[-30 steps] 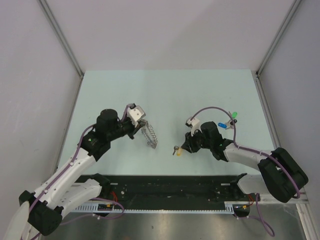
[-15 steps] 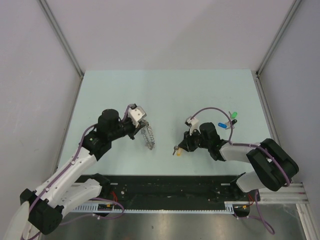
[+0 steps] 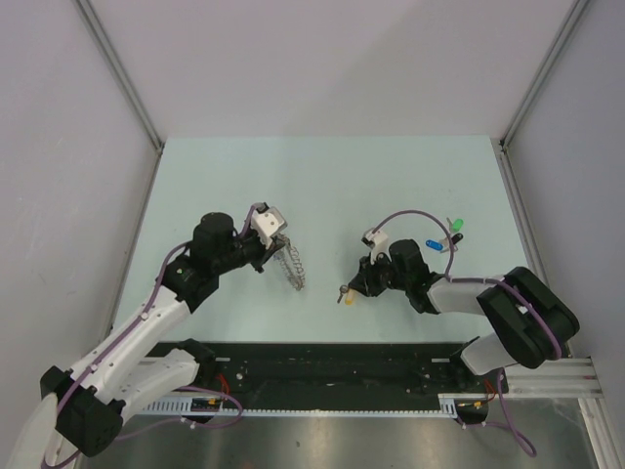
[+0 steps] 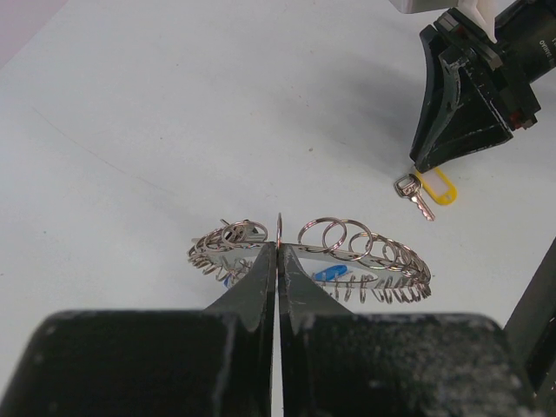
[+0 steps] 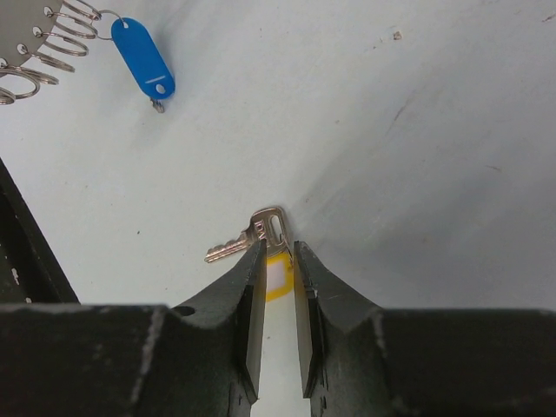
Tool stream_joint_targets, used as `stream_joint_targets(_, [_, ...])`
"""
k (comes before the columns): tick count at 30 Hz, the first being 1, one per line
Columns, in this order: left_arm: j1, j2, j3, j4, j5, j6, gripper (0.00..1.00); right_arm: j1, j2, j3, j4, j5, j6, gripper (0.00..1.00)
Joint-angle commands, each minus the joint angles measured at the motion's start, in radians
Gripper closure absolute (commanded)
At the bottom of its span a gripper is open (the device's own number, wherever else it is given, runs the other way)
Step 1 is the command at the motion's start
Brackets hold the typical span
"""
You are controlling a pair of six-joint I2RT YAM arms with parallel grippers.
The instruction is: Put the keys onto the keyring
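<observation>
My left gripper is shut on the rim of the keyring, a grey ring edged with many small split rings, and holds it on edge. In the left wrist view the pinch sits mid-rim of the keyring, with a blue tag beneath. My right gripper is low on the table, its jaws part open around the yellow cap of a silver key. This yellow key also shows in the left wrist view.
A blue key and a green key lie on the table behind the right arm. A blue tag on a small ring hangs from the keyring's edge in the right wrist view. Grey walls enclose the table.
The left gripper has turned the keyring slightly, so it looks narrower from above. The right arm's elbow has swung left while its gripper stayed at the yellow key.
</observation>
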Motion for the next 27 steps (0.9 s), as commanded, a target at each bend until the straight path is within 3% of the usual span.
stream_joint_targets(1, [0.007, -0.002, 0.014, 0.064, 0.026, -0.013, 1.00, 0.010, 0.004, -0.006, 0.013, 0.028, 0.006, 0.77])
stream_joint_targets(12, [0.007, -0.005, 0.011, 0.066, 0.023, -0.013, 1.00, 0.007, 0.035, -0.006, 0.013, 0.029, 0.008, 0.78])
stream_joint_targets(27, [0.007, -0.009, 0.011, 0.063, 0.026, -0.010, 1.00, 0.012, 0.018, -0.015, 0.024, 0.017, -0.011, 1.00])
